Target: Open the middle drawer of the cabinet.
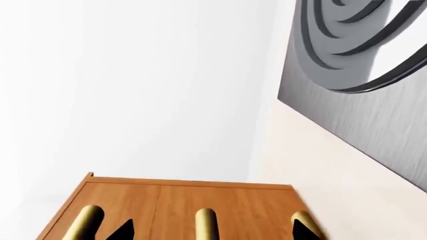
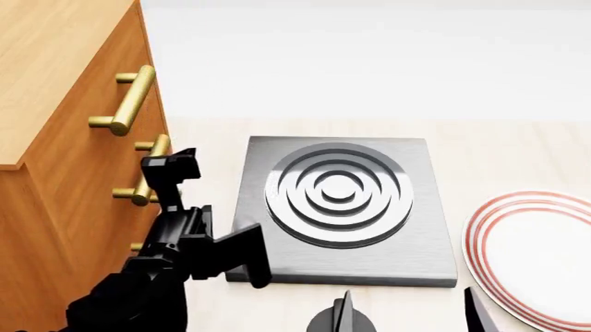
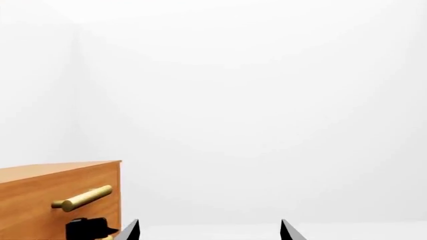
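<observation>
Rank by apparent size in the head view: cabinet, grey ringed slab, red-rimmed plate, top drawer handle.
1. cabinet, cut off by the frame
2. grey ringed slab
3. red-rimmed plate, partly out of frame, so its true size is unsure
4. top drawer handle

Cabinet (image 2: 55, 159): orange-brown wood with fine lengthwise grain, top face a paler honey tone. Bar handles, top one (image 2: 129, 100), middle drawer's (image 2: 148, 176): brass-gold, lightly shining. Left gripper (image 2: 171, 169) and its arm: matte black throughout. Right gripper (image 2: 406, 315) fingertips: black, at the near edge. Square slab (image 2: 425, 256), centre: brushed steel grey, carrying concentric rings alternately light grey and dark charcoal. Plate (image 2: 480, 228), right: white, with thin red-orange stripes circling the rim. Tabletop (image 2: 212, 131): pale cream. Wall, far side: plain white.
</observation>
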`<state>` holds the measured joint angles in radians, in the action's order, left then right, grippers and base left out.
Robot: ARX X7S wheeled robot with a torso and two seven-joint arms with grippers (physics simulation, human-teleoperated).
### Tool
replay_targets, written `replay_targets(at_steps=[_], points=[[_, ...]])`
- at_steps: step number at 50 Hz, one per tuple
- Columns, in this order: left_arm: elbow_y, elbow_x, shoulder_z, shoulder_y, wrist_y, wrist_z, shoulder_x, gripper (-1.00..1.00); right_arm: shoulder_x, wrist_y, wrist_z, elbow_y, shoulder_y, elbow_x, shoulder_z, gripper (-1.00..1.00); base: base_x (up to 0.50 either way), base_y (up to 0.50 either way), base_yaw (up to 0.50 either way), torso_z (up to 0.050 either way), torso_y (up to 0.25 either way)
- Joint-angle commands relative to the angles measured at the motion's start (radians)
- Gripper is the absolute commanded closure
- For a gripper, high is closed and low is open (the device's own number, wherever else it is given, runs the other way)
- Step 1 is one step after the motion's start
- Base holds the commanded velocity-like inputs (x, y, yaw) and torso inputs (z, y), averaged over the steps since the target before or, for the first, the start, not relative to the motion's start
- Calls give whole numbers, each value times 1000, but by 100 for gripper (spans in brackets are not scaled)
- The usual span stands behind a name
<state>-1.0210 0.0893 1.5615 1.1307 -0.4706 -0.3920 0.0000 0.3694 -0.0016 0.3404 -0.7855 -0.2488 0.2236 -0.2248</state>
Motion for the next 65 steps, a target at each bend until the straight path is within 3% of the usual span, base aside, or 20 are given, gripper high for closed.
replay_targets(at_steps=[1,65], points=[[-17,5,-1,0,-1,-5,0,-100,3,0,4,1,2,-1,-7,-100,0,0,0,0,0],[-123,15,-7,-7,7,-13,0,-100,18,0,25,19,17,-2,-35,-100,0,0,0,0,0]])
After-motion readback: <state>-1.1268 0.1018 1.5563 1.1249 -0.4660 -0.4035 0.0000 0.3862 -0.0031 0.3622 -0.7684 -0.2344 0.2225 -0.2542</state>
